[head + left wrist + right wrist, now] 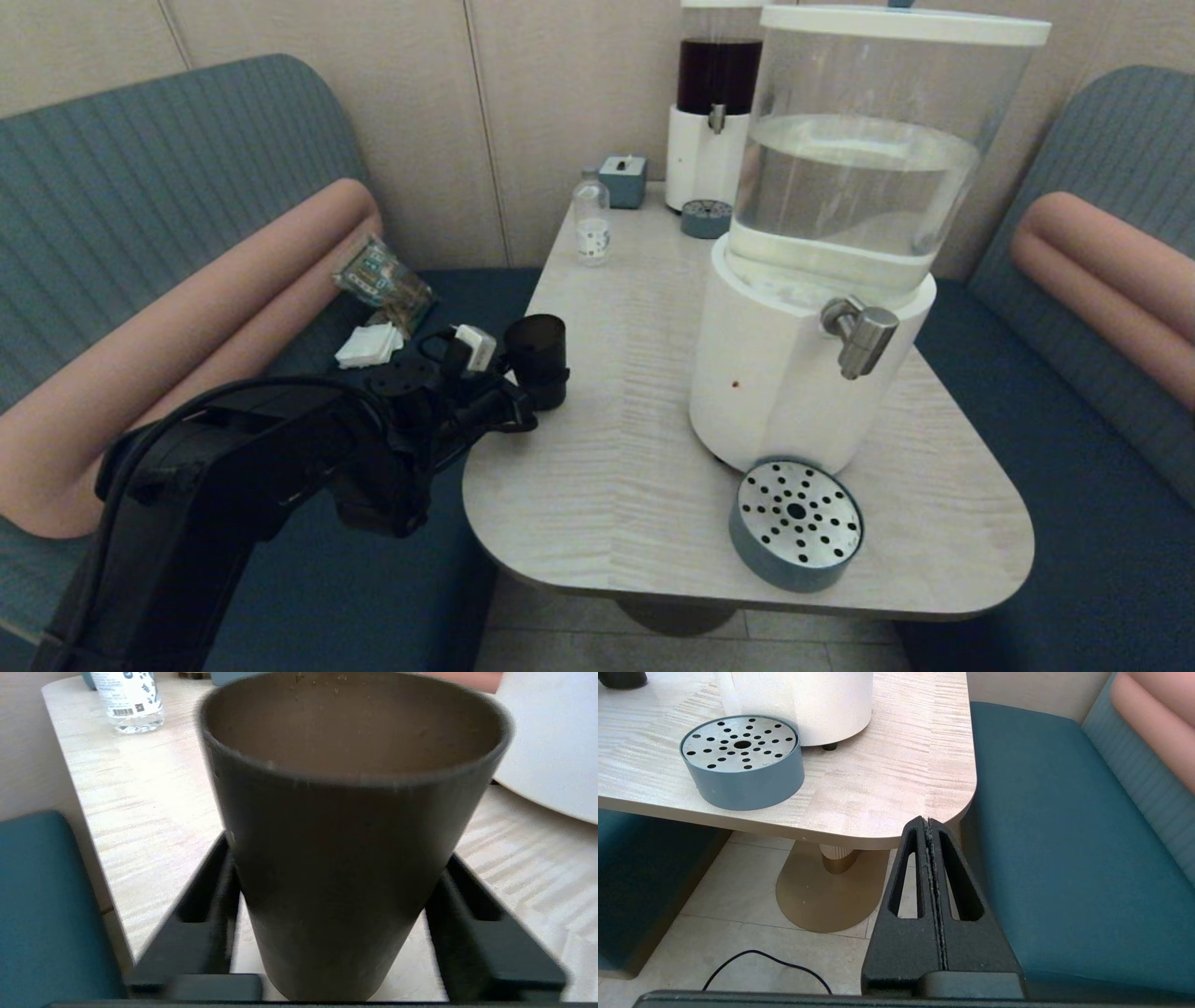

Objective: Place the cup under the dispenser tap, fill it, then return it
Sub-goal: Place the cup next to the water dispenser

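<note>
The dark tapered cup (537,355) stands upright at the left edge of the table (607,448). My left gripper (534,385) is opening around it, one finger on each side of its wall. In the left wrist view the cup (336,858) fills the middle between the fingers (212,891), and its inside looks empty. The steel dispenser tap (861,334) juts from the white base (766,383) of the clear-water dispenser, well to the right of the cup. Under the tap sits a round perforated drip tray (795,523). My right gripper (928,823) hangs shut and empty below the table's near right corner.
A small clear bottle (591,224), a blue box (623,180), a dark-liquid dispenser (714,103) and its small drip tray (706,217) stand at the back. Packets (383,280) and napkins (369,345) lie on the left bench. A cable (775,963) runs on the floor.
</note>
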